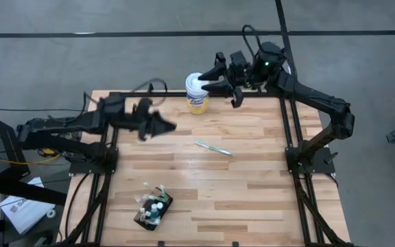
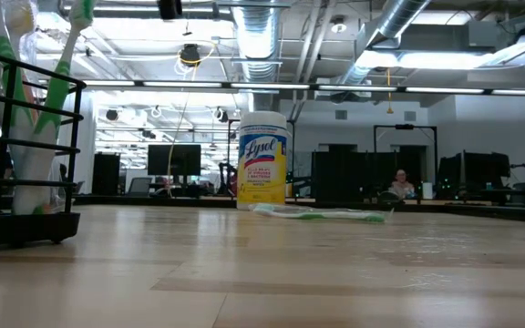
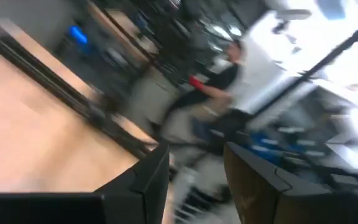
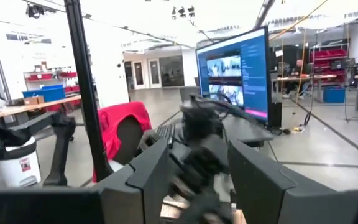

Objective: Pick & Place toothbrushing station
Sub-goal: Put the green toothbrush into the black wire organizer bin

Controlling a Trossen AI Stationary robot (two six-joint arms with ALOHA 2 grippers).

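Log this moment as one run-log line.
left gripper: open, raised over table's left | right gripper: open, beside wipes canister | toothbrushing station: near edge | loose toothbrush: mid-table

We can only see part of the toothbrushing station point(image 2: 21, 137) in the low view, chopped off by the frame's edge. The left gripper point(image 1: 166, 126) is smeared, and its wrist view's all streaks too.

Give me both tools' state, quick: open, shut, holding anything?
Left tool: open, holding nothing, raised over the table's left side.
Right tool: open, holding nothing, up by the wipes canister.
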